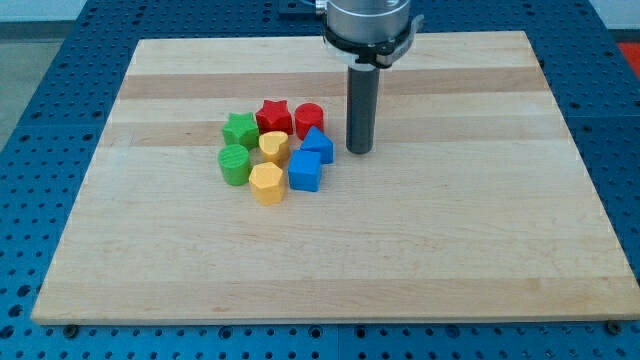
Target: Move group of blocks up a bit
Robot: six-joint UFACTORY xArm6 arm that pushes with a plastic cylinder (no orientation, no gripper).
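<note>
This looks like a robot lab: a plain wooden board [400,250] lies on a blue table [60,90] full of little holes (the kind for bolting machines down).

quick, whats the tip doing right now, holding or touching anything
My tip: no jaws, holding nothing; it stands just to the view's right of the blue block, apart from it, touching no block.

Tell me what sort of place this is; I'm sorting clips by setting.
Probably a robotics lab bench: a wooden board lies on a blue perforated table, small coloured blocks sit clustered on it, and my tip rests just to the view's right of them.
</note>
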